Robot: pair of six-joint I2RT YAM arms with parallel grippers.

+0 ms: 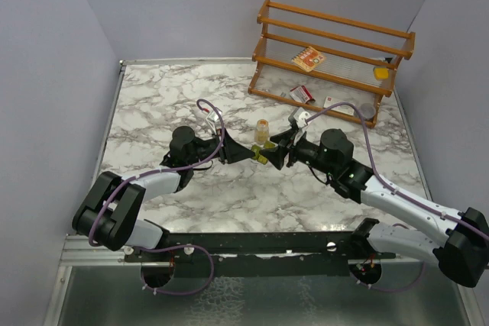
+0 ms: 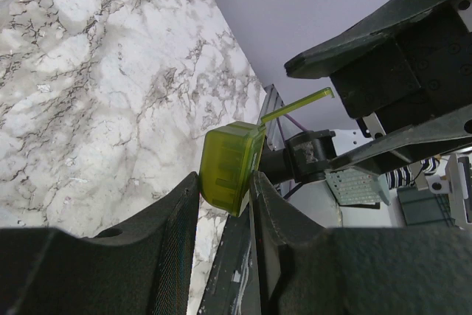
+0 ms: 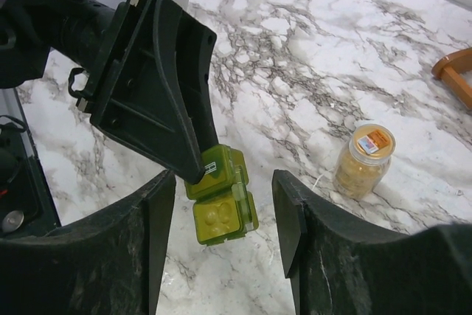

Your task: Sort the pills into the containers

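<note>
Marble-patterned tabletop point(image 1: 153, 104), white with grey veins, filling centre. Plain lavender-grey walls point(image 1: 46, 36) enclosing it left, back, right. Orange wooden rack point(image 1: 336, 34) standing at far right corner. Metal rail point(image 1: 84, 248) running along near edge. Soft even light falling throughout.

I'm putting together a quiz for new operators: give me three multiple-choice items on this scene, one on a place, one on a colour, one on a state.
1. Where does the clear pill bottle stand? A) in a sink B) on the marble table C) in a drawer
2. What colour is the pill box? A) red B) blue C) olive-green
3. What is the left pincer doing? A) shut on the pill box B) open, empty C) shut on the bottle
Answers: 1 B, it stands upright on the marble; 2 C, translucent green in both wrist views; 3 A, its fingers pinch the box.
</note>
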